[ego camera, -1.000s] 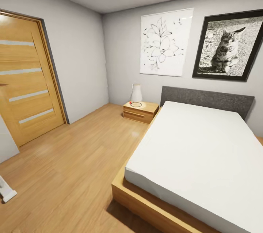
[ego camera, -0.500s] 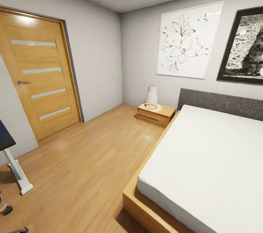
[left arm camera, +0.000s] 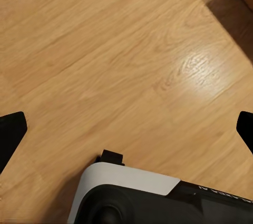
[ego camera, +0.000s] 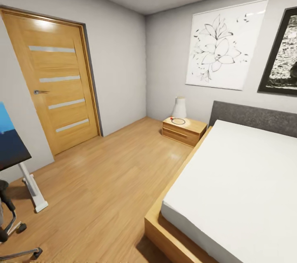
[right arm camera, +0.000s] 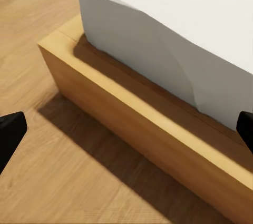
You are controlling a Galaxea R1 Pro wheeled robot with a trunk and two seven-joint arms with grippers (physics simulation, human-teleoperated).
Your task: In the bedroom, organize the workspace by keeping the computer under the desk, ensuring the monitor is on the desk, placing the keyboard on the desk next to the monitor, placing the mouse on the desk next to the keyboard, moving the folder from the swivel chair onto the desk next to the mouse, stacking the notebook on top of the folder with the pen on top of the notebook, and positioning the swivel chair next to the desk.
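Wooden floor carries bed, nightstand, swivel chair.

Home bedroom, white-mattressed bed on wooden frame, bedside table, wooden door, wall pictures

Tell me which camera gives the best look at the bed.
The head view: it shows the bed with its white mattress, grey headboard and wooden frame beside the nightstand. The right wrist view gives a close look at one mattress corner and the frame beneath it. The left wrist view looks down on wooden floor.

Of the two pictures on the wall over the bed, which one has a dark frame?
The cat photo at the head view's right edge; the flower drawing beside it is white with no dark frame.
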